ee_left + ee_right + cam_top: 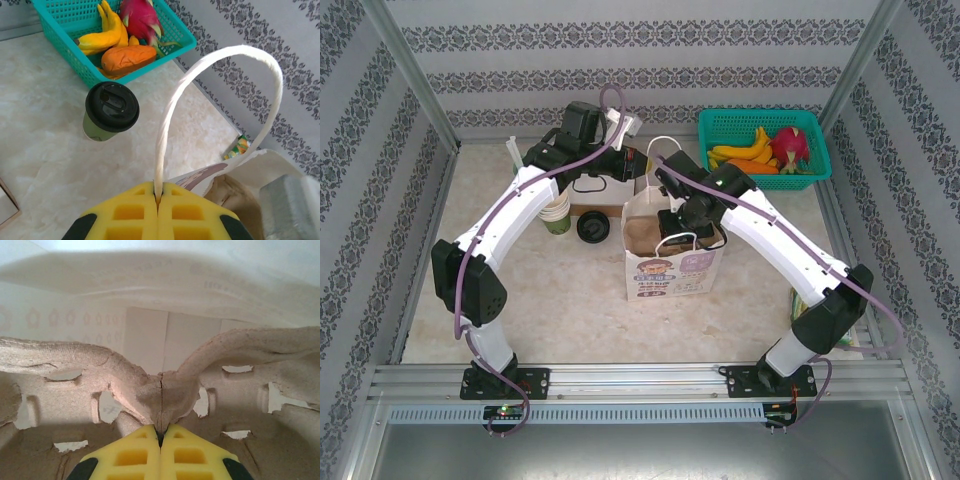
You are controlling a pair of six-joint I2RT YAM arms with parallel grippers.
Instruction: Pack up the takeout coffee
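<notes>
In the top view the takeout coffee [592,227] is hidden behind the right arm. In the left wrist view the left claw [158,200] is pinched shut on the bag's white handle [240,49]; the coffee stands ahead and to its left, apart from it, short of a teal fruit basket [65,15]. In the right wrist view the right claw [161,437] is clamped on the centre ridge of a pulp cup tray [50,365].
</notes>
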